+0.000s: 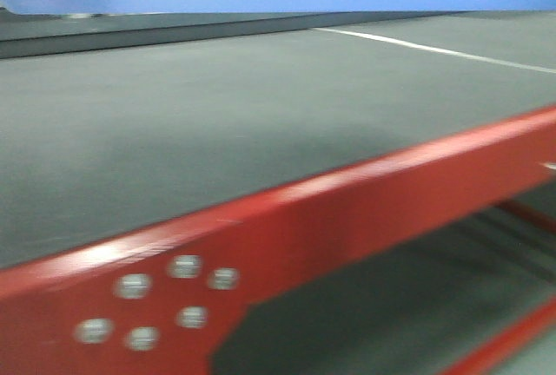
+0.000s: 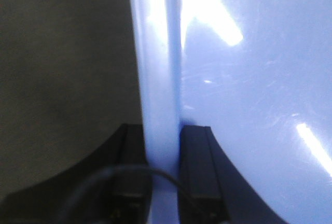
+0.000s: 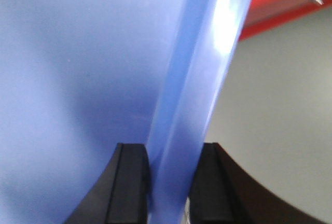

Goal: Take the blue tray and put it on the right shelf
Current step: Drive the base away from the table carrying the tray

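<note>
My left gripper [image 2: 163,149] is clamped on the rim of the blue tray [image 2: 249,79], one black finger pressed to each side of the glossy lip, with the dark mat [image 2: 62,79] beside it. My right gripper [image 3: 171,172] pinches another stretch of the rim in the same way. From the front, the tray spans the top of the view, above the mat of the red-framed table [image 1: 347,210].
</note>
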